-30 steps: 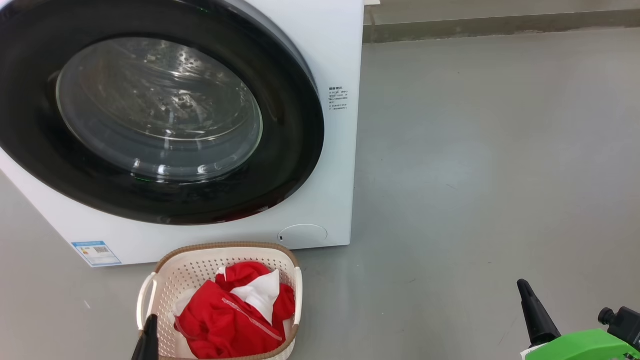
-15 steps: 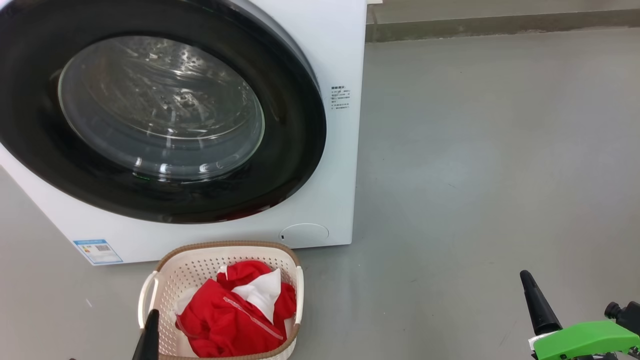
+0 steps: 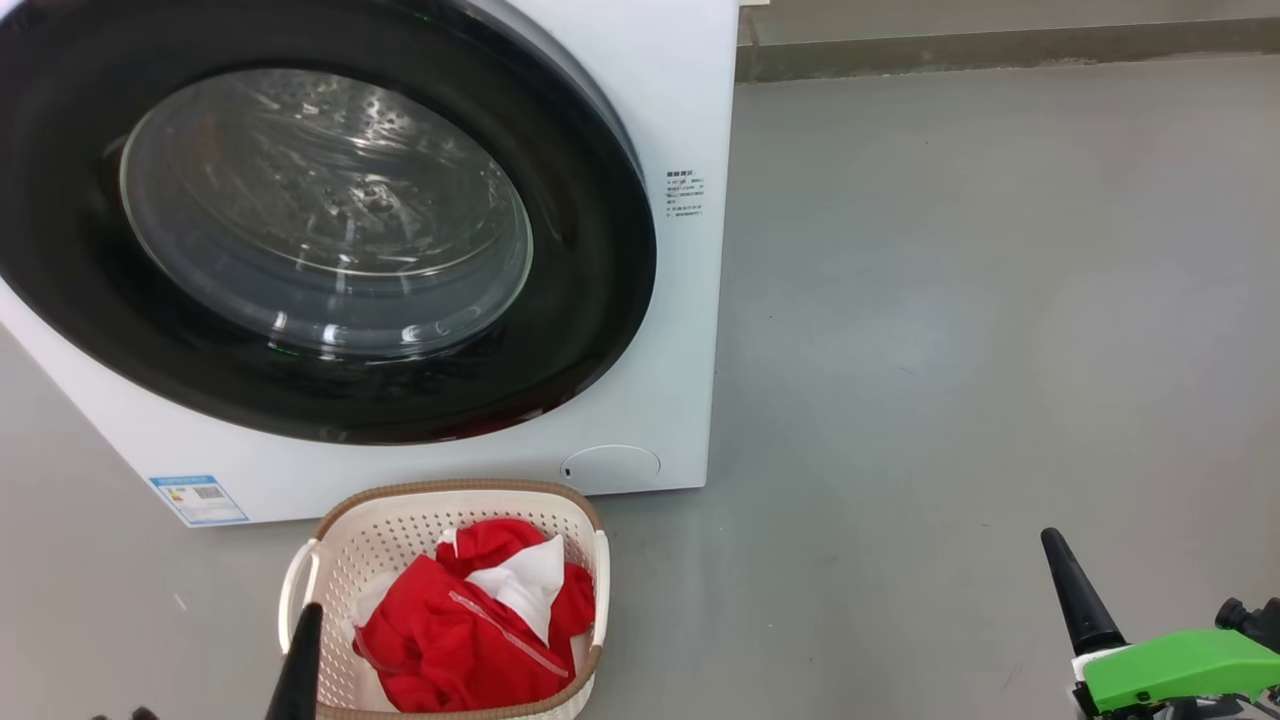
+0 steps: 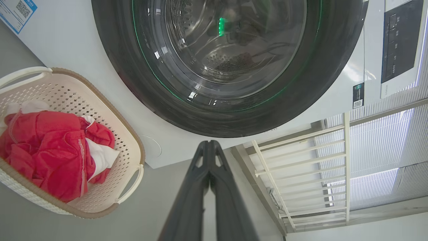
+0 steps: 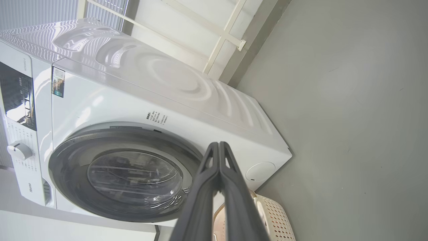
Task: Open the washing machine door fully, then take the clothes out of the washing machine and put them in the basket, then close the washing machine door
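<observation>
White front-loading washing machine [image 3: 690, 120], at 10 o'clock in head view, on grey floor [image 3: 950, 300]. Glossy black-rimmed washing machine door [image 3: 600, 300], glass porthole, lying closed against the front. Cream perforated basket [image 3: 450, 488], brown rim, on the floor at 6 o'clock of the door, just beside the machine. Red-and-white clothes [image 3: 450, 640], heaped inside the basket. Left gripper [image 3: 308, 625], at 7 o'clock, by the basket's near left edge, fingers pressed together, holding nothing. Right gripper [image 3: 1058, 552], at 4 o'clock, well apart from the basket, fingers pressed together, empty.
</observation>
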